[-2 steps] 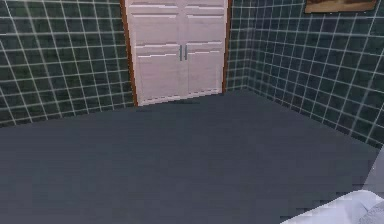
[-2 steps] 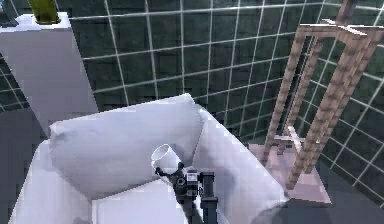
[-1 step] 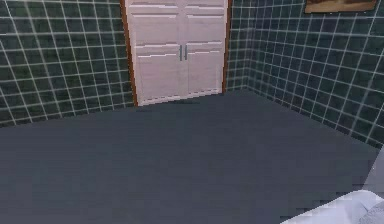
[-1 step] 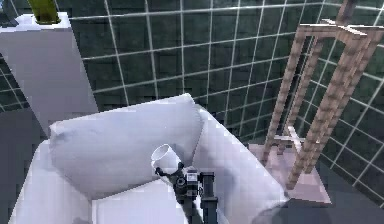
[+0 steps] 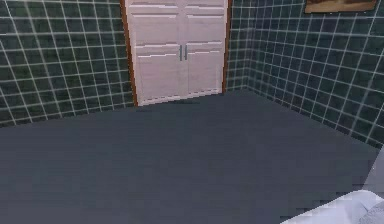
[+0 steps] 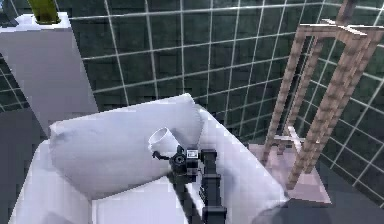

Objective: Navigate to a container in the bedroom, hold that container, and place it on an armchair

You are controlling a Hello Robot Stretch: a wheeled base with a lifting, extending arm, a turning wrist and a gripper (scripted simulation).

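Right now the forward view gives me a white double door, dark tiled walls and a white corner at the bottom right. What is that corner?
Observer: Most likely the white armchair. In the arm side view it stands right next to us.
Operator: Where is the gripper relative to it?
Observer: The gripper is in front of the chair's back cushion, above the seat.
Operator: Is it carrying the container?
Observer: A small white cylinder sits at the finger end, against that cushion, so I cannot tell whether it is held.
Operator: Anything close by?
Observer: A tall wooden frame stands at the arm side view's right.
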